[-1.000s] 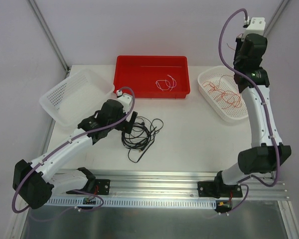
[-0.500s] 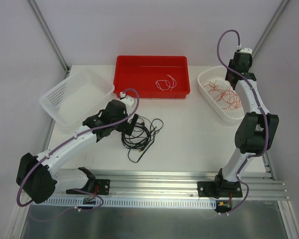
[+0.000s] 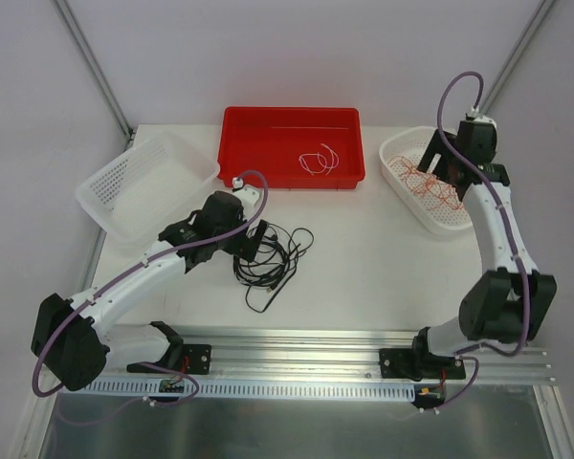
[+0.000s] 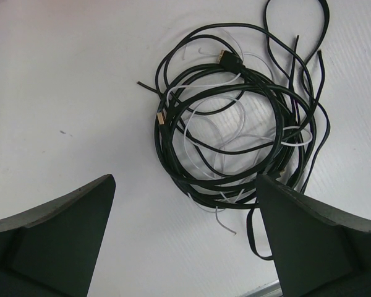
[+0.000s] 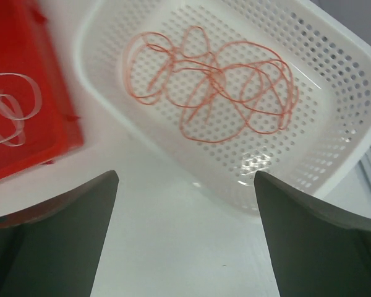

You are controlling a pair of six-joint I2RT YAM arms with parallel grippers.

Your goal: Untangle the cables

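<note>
Black-and-white cable tangle (image 4: 235,136) just ahead of left gripper (image 4: 185,185), jaws spread.

Black cables (image 4: 232,133) cut off at 1 o'clock, lower loops hidden behind left gripper (image 4: 185,179) at 5 o'clock, in right wrist view red tray (image 5: 31,55) cropped at 9 o'clock, white basket (image 5: 334,167) at 2 o'clock.

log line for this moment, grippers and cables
left gripper: open, over black-and-white tangle | right gripper: open, empty, at right basket | red-orange cables: in right basket | white cable: in red tray
</note>
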